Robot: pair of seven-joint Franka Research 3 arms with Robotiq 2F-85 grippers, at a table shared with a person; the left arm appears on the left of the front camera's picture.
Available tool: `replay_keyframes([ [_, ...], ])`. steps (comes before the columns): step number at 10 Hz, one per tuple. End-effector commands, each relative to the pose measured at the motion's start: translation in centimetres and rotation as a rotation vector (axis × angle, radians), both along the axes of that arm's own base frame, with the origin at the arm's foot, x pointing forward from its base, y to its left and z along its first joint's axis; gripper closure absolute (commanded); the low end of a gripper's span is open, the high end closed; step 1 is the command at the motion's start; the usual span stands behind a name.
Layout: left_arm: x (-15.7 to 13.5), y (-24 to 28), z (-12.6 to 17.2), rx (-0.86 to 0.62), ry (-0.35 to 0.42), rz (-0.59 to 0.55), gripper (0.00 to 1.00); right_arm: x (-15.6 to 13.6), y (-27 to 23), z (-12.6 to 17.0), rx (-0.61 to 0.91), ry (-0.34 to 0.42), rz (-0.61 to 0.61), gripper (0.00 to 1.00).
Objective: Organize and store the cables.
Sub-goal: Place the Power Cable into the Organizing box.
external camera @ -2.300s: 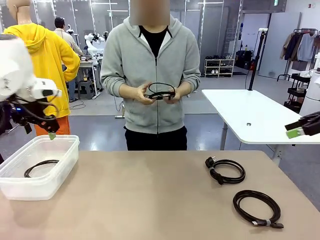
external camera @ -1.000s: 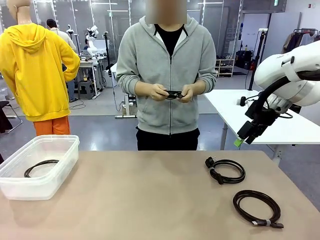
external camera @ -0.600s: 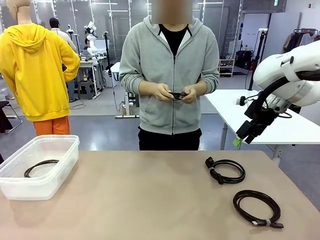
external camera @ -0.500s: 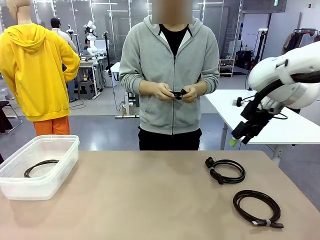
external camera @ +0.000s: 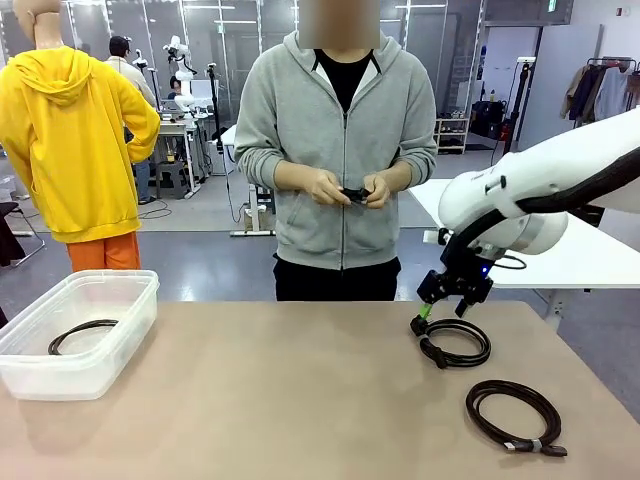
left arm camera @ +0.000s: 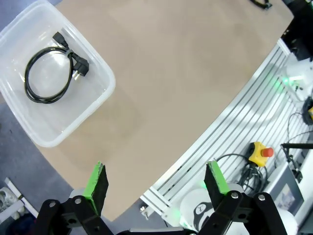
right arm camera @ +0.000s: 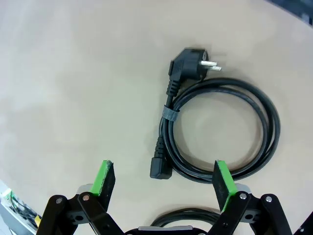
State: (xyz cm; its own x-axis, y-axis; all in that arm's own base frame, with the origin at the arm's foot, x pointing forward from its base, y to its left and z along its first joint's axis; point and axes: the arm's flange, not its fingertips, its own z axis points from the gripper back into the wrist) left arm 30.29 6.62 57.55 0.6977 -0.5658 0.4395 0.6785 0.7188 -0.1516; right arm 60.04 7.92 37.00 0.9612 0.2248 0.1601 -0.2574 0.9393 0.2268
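Grey tie [right arm camera: 170, 114] binds cable [right arm camera: 272, 128], right wrist view.

Table [external camera: 280, 400]: tub [external camera: 60, 375] at left edge, coiled cable [external camera: 82, 333] in it. Plugged cable [external camera: 452, 341] right of centre, under the right gripper [external camera: 432, 308]. Lower cable [external camera: 515, 410] below it, at lower right.

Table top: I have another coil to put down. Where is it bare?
Bare: the wide stretch of table between the clear bin and the plugged cable. Crowded: the right end, where the plugged cable and the nearer coil lie close together, with the robot's open right hand above the plugged one.
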Motion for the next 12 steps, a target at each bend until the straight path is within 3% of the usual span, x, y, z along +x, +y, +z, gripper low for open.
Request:
replay_keyframes([
  [1,0.0,0.0,0.0,0.006,0.001,0.001,0.0,0.9,1.4,-1.0,-0.028,0.039,-0.055,0.0],
  [5,0.0,0.0,0.0,0.006,0.001,0.001,0.0,2.3,3.9,-5.3,-0.094,0.045,-0.159,0.0],
  [11,0.0,0.0,0.0,0.006,0.001,0.001,0.0,3.5,7.2,-6.7,-0.242,0.076,-0.187,0.0],
  [12,0.0,0.0,0.0,0.006,0.001,0.001,0.0,3.6,7.4,-7.0,-0.242,0.1,-0.187,0.09],
])
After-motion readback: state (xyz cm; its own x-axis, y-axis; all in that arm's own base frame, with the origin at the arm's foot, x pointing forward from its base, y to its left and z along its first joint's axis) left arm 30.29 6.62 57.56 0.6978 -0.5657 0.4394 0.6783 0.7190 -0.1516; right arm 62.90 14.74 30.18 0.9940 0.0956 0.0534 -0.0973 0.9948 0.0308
